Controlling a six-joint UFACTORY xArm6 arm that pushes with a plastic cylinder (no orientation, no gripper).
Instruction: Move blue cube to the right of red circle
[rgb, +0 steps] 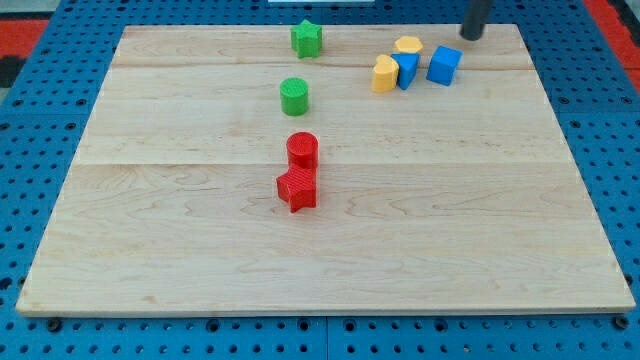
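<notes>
Near the view's top right, my tip (472, 36) is resting on the wooden board (330, 260), and since the rod ends plainly with no jaws, no open or closed state is showing. Just below my tip and slightly toward the view's left, the blue cube (444, 64) is sitting apart from it by a small gap. Farther left of my tip, a second blue block (406, 70), its shape triangular, is pressing against a yellow block (384, 74), with another yellow block (408, 45) sitting just behind them; this cluster is lying near the cube's left side. Well to the left of my tip and far below it, the red circle (302, 150) is standing near the board's middle, touching a red star-shaped block (297, 189) just beneath it. Between that pair and the top edge, a green cylinder (294, 96) and a green star-shaped block (306, 39) are standing apart. Around the board, a blue perforated surface (600, 120) is showing. No writing or labels are appearing anywhere.
</notes>
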